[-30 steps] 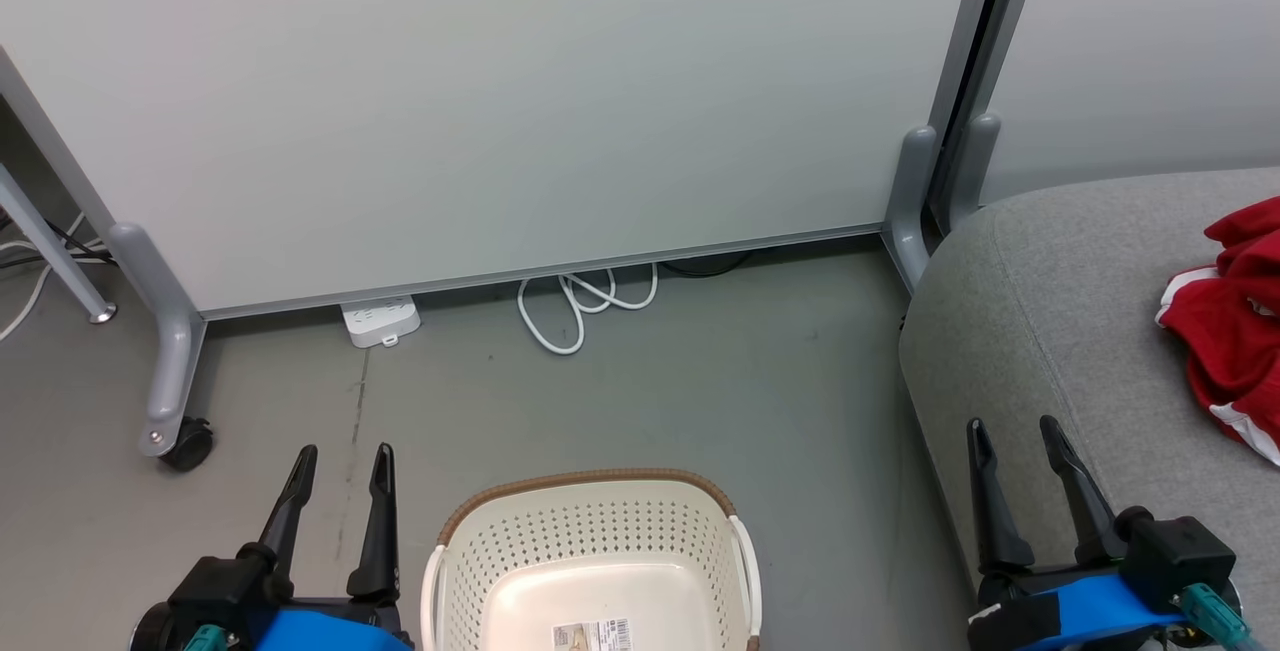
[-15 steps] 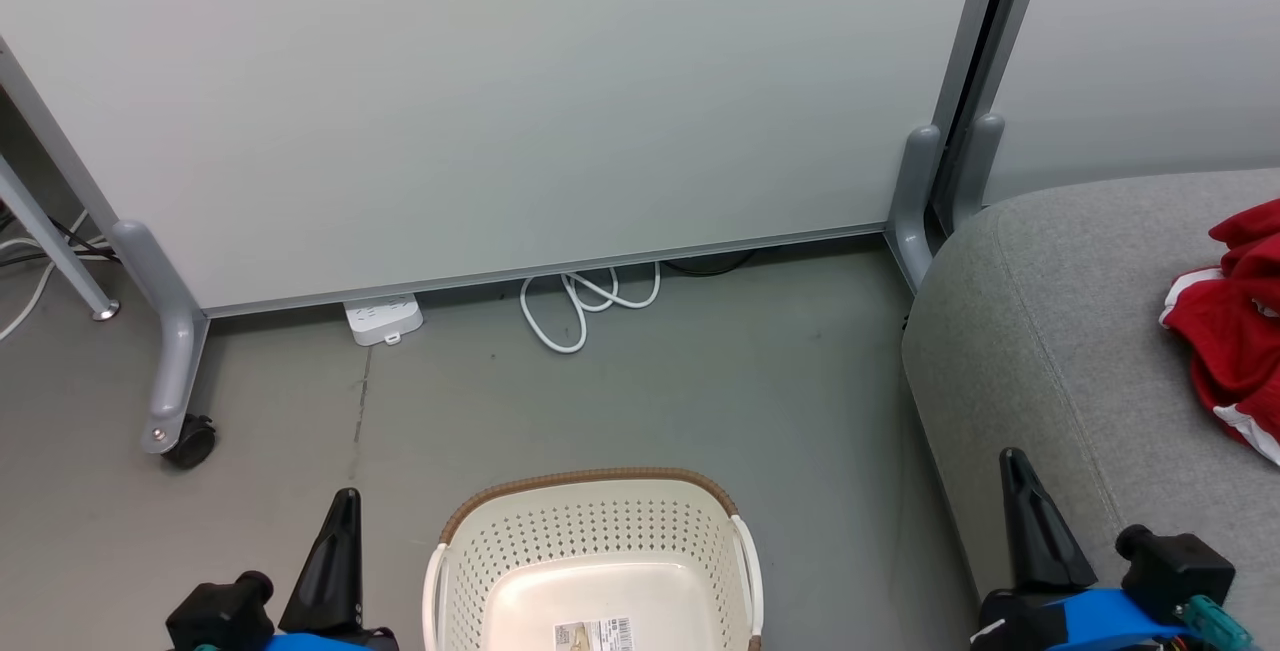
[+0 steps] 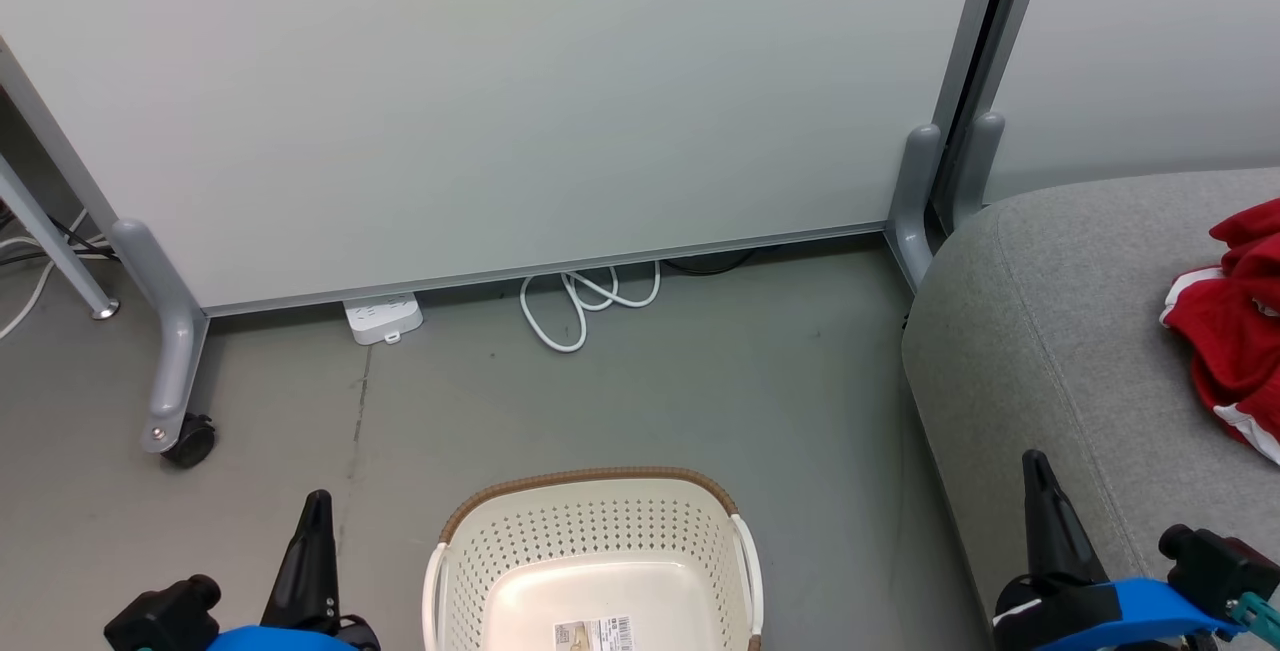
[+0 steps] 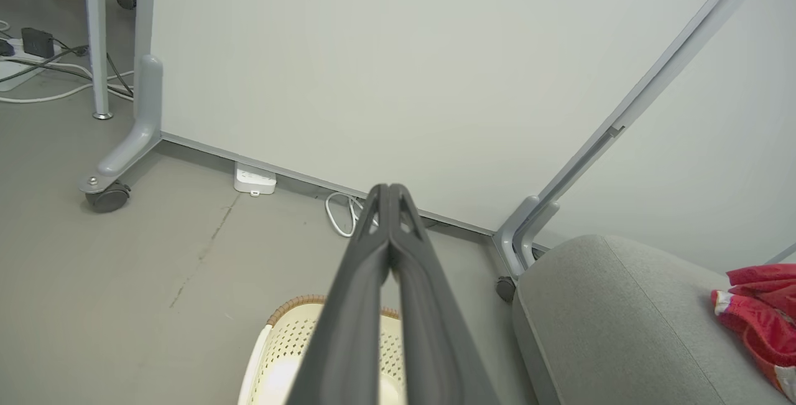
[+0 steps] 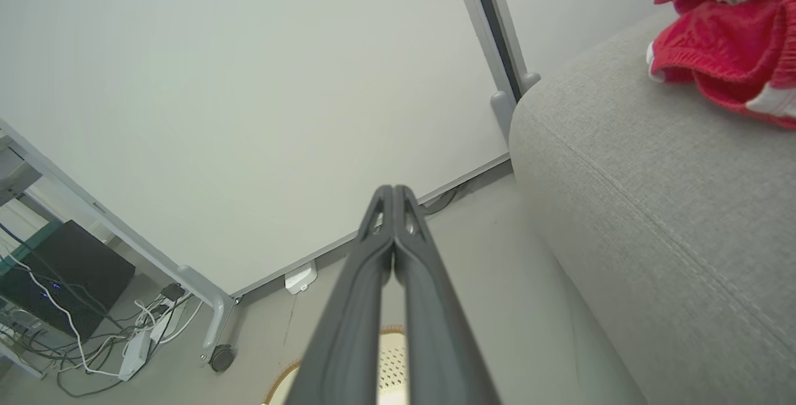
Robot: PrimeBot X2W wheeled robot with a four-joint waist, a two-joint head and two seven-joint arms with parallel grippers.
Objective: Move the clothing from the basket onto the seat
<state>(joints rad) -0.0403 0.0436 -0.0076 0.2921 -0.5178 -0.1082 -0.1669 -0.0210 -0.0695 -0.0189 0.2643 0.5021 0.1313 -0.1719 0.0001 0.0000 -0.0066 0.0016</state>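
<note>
The cream basket with a brown rim stands on the floor at the bottom centre, holding nothing but a label on its base. Red clothing with white trim lies bunched on the grey seat at the right. My left gripper is shut, low at the basket's left, with nothing in it. Over the seat's front corner, my right gripper is shut and holds nothing. The left wrist view shows the basket, the seat and the clothing. The right wrist view shows the clothing on the seat.
A white partition panel on grey wheeled feet stands behind the basket. A white power strip and a coiled white cable lie on the floor at its base. More cables lie at the far left.
Both grippers have shut, from fingers spread wide to fingers pressed together. Both arms have dropped lower in the head view. Basket and clothing are unmoved.
</note>
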